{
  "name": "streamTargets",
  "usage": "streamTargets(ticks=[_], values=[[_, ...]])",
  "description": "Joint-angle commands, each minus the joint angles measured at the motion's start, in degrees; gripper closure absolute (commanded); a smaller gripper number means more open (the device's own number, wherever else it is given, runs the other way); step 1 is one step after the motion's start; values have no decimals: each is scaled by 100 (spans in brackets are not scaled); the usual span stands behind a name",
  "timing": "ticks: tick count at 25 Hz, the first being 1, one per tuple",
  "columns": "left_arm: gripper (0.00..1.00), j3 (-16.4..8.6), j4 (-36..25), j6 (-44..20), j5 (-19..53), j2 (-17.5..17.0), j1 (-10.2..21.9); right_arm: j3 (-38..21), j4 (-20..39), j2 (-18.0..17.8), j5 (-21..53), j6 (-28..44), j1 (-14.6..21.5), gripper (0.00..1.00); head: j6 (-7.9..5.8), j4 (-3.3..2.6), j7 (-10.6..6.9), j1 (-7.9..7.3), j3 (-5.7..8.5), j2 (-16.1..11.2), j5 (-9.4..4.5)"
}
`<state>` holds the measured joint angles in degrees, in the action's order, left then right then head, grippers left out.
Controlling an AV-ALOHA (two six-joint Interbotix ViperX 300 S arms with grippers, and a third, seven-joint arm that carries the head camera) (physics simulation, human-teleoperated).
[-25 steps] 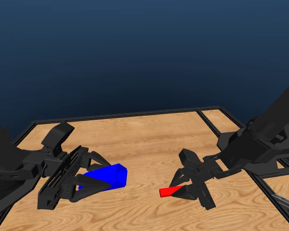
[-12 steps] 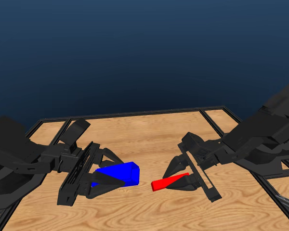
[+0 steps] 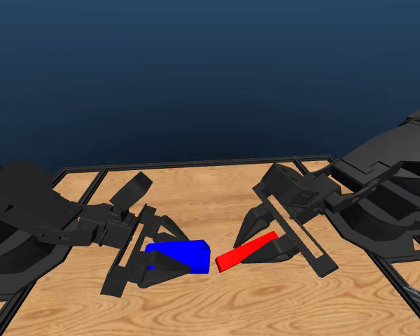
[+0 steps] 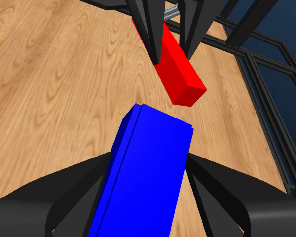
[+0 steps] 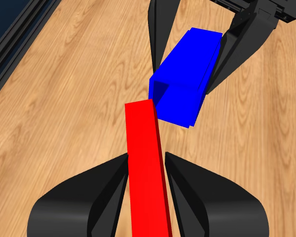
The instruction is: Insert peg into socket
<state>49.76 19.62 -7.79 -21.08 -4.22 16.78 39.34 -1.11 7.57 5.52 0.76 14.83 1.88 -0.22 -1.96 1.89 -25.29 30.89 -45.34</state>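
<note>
My left gripper (image 3: 169, 253) is shut on the blue socket (image 3: 182, 255), which is held above the table with its open end facing right. The red peg (image 3: 246, 251) is clamped in my right gripper (image 3: 271, 242), shut, with its free end pointing left at the socket. In the head view a narrow gap separates the peg's tip from the socket's face. The right wrist view shows the peg (image 5: 146, 163) tip at the edge of the socket (image 5: 186, 84) opening, slightly off to one side. In the left wrist view the socket (image 4: 144, 171) lies between the jaws and the peg (image 4: 176, 71) sits beyond it.
The wooden table (image 3: 217, 196) has a black frame rail (image 3: 196, 164) along its far edge and another rail (image 3: 395, 280) at the right. Both arm bodies crowd the table's left and right sides.
Both grippers have risen and moved toward the middle, carrying socket and peg. The gap between peg tip and socket has shrunk to almost nothing. The head camera has shifted too.
</note>
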Motion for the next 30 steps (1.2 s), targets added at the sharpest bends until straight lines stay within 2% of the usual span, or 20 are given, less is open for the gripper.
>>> streamTargets(ticks=[1,2,4,5,10,11,12,13,14,15,17,20,21,22,24,27,28,29,30], values=[[100,-149,-75,-15,21,-50,0,-619,1261,94,1876,1444,78,100,-8,7,-12,-35,51,28,36],[100,-206,-76,-15,13,-74,-4,-746,1547,18,2279,1770,68,100,-10,9,-9,-43,51,23,34],[100,-196,-104,-49,51,-39,8,-975,2208,60,2552,2630,233,100,-13,12,-7,-57,59,12,27],[100,-282,-115,-34,27,-74,7,-1038,2485,-52,2831,2901,282,100,-17,11,-20,-58,62,7,33],[100,-253,-157,-90,23,33,11,-1301,3307,-324,3406,4006,441,100,-25,19,-5,-88,64,-8,36],[100,-296,-172,-99,68,-9,-9,-1326,3297,-315,3452,4011,595,100,-26,19,-9,-92,70,-12,38],[100,-304,-171,-114,44,-84,-22,-1389,3371,-410,3400,4076,462,100,-31,20,-17,-97,74,-17,47],[100,-236,-169,-109,62,-29,-23,-1365,3481,-609,3519,4227,502,100,-32,21,-20,-104,76,-19,50],[100,-177,-154,-133,28,-36,-39,-1530,3596,-653,3523,4276,520,100,-38,24,-14,-118,79,-25,57],[100,-234,-144,-110,5,-72,-61,-1506,3592,-635,3578,4392,560,100,-41,25,-10,-124,79,-25,54],[100,-75,-134,-122,5,-94,-101,-1602,3665,-738,3638,4508,634,100,-60,27,-16,-146,78,-27,57],[100,-39,-62,-48,-58,-184,-165,-1722,3731,-756,3692,4603,646,100,-81,31,-22,-176,78,-27,68],[100,-25,-109,-73,-65,-179,-181,-1729,3702,-876,3680,4553,620,100,-89,32,-23,-187,77,-26,68],[100,54,-55,-41,-89,-149,-200,-1783,3734,-742,3761,4608,671,100,-97,33,-18,-198,76,-25,67],[100,-12,-97,-44,-63,-198,-213,-1793,3833,-796,3851,4575,672,100,-102,36,-18,-212,76,-24,58],[100,78,-87,-62,-95,-153,-239,-1976,3887,-789,3922,4610,798,100,-108,40,-18,-231,76,-24,64],[100,62,-92,-57,-104,-137,-230,-2057,3922,-879,3873,4592,651,100,-111,40,-19,-234,74,-20,59],[100,-13,-57,-31,-137,-162,-225,-2037,3870,-830,3851,4606,693,100,-116,41,-15,-240,72,-21,65],[100,31,-100,-66,-99,-114,-227,-2021,3889,-847,3858,4603,635,100,-116,43,-11,-245,71,-21,65]])
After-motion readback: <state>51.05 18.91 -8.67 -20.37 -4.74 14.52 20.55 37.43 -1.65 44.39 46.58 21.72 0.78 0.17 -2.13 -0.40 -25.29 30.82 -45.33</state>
